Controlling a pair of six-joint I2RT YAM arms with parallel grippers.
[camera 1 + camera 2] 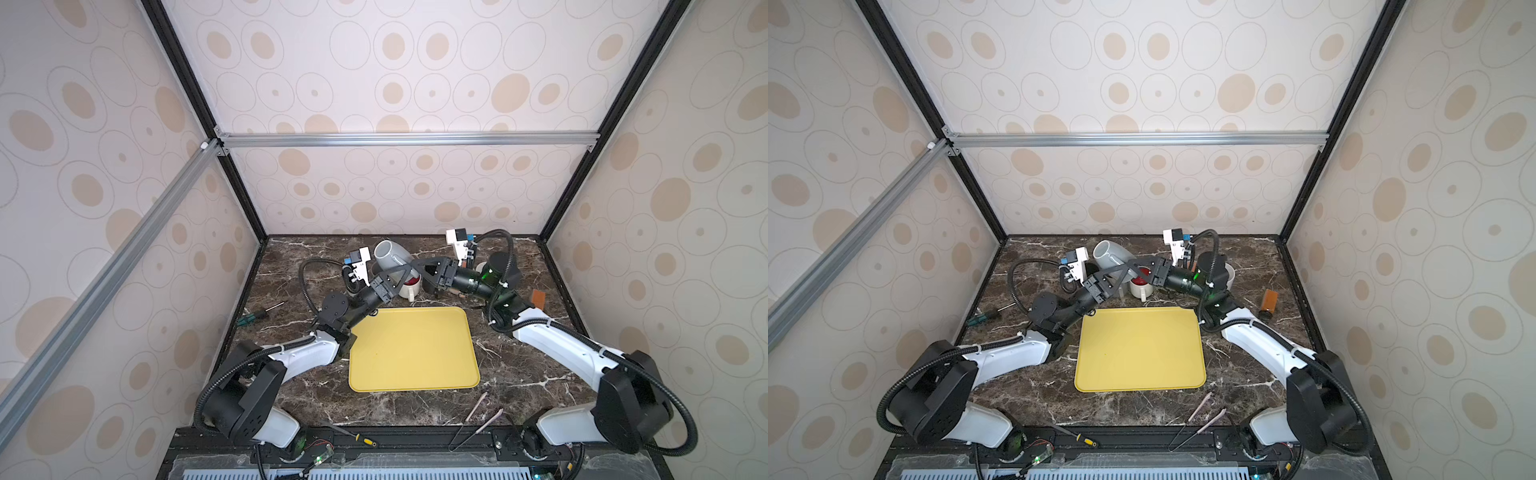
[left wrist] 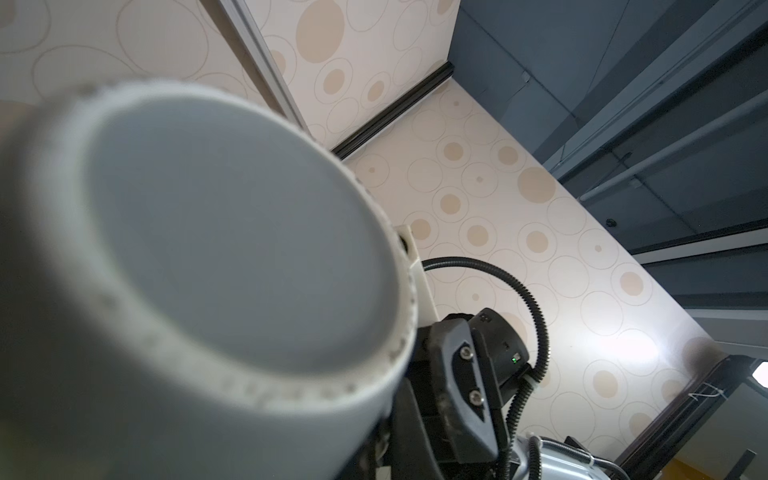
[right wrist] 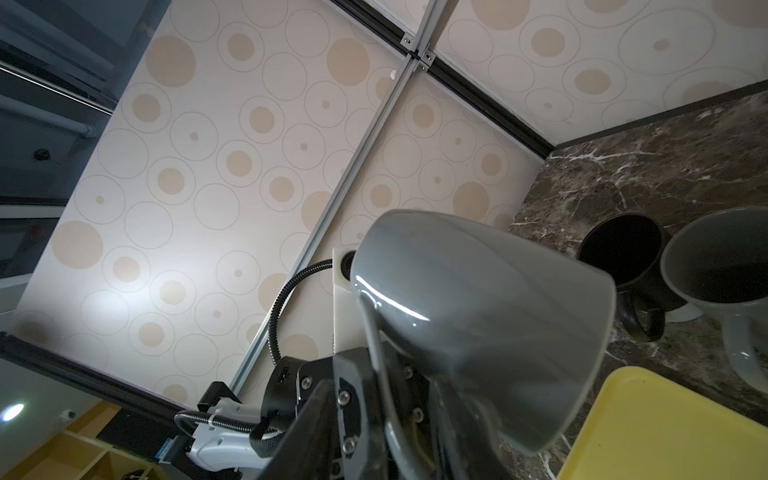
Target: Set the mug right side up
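Observation:
A grey mug point(image 1: 390, 254) point(image 1: 1109, 254) hangs tilted in the air over the back of the table, between my two grippers. Its base points up and back-left, and its mouth faces down toward the tray. In the left wrist view the base point(image 2: 232, 232) fills the left half of the frame, blurred. The right wrist view shows the mug's side point(image 3: 478, 316) and its handle point(image 3: 374, 345) running down to the jaws. My left gripper point(image 1: 404, 271) point(image 1: 1126, 267) is shut on the handle. My right gripper point(image 1: 416, 266) point(image 1: 1137, 263) is part open beside the mug.
A yellow tray point(image 1: 413, 349) lies mid-table in front of the grippers. A white mug with a red inside point(image 1: 409, 286) stands just under the held mug. A black mug point(image 3: 623, 257) and a grey cup point(image 3: 723, 266) stand behind. A brown bottle point(image 1: 538, 298), a screwdriver point(image 1: 257, 313) and tweezers point(image 1: 478, 424) lie around.

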